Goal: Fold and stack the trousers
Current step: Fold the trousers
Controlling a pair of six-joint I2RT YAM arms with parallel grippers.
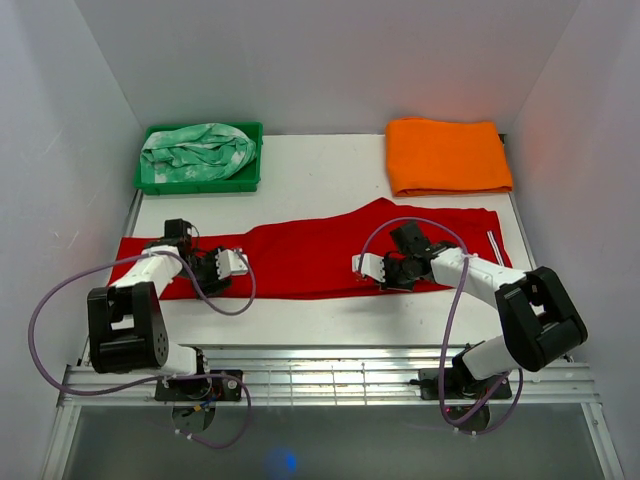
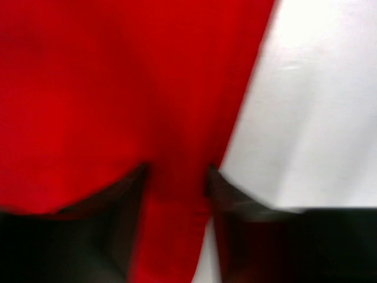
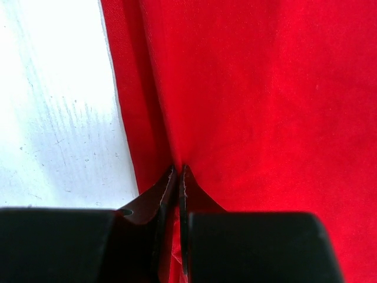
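The bright red soft cloth trousers (image 1: 300, 255) lie flat along the white table (image 1: 320, 180), running out past both grippers to either side, with the near hem under the fingertips. The right gripper (image 3: 178, 171) is pinched almost closed on a ridge of that hem. The left gripper (image 2: 177, 174) has its fingers narrowly apart with a strip of the edge between them, and it is opening. This looks like the end of a grasp, so the next move likely calls for both hands to let go of the hem and shift along it, keeping it level so the cloth does not skew.
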